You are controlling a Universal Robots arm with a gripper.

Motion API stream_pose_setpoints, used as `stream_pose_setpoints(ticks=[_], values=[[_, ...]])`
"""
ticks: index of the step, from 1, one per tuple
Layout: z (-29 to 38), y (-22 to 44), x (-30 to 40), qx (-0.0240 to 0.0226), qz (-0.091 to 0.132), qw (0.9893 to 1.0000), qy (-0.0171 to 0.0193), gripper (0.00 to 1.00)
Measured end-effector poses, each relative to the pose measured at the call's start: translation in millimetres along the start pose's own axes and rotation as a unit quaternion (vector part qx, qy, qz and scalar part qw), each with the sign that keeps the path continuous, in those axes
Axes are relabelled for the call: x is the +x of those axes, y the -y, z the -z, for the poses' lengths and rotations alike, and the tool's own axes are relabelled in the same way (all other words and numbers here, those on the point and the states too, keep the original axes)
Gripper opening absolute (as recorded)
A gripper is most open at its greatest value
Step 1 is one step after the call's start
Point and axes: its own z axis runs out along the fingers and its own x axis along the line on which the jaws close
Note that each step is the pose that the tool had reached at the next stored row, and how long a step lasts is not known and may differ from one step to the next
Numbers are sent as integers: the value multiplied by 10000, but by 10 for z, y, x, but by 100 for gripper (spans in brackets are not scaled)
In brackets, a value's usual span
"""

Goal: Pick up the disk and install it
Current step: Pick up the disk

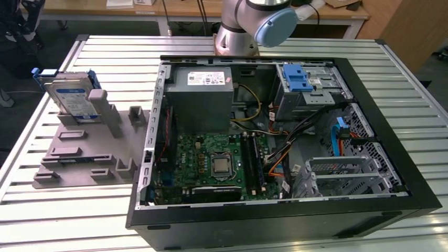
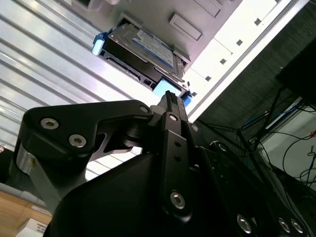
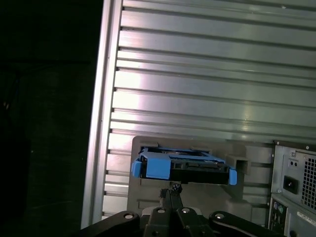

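**Kid:** What is under you?
**Me:** A ribbed metal table (image 1: 70, 210). Dark floor (image 1: 18, 118) lies beside it. Wooden desks (image 1: 196, 8) stand behind.
**Kid:** How many things are there?
**Me:** One disk (image 1: 72, 100), one grey holder (image 1: 84, 152) and one open case (image 1: 280, 220). In the case I count one grey power box (image 1: 203, 100) and one cage (image 1: 318, 94) with a blue latch (image 1: 297, 79).
**Kid:** Where is the disk?
**Me:** It stands on its edge in the holder, at the exterior view's left, beside the case. A grey post (image 1: 96, 102) stands just in front of it.
**Kid:** And your gripper?
**Me:** In both wrist views my gripper (image 3: 170, 190) (image 2: 170, 96) points at the disk (image 3: 182, 168) (image 2: 140, 49) and does not touch it. It is squeezed together with nothing in it.
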Motion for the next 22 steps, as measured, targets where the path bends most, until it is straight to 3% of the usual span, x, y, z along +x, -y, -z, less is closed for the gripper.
stream_pose_setpoints(ticks=[22], values=[[0, 0, 0, -7, 258, 9997, -7, 11]])
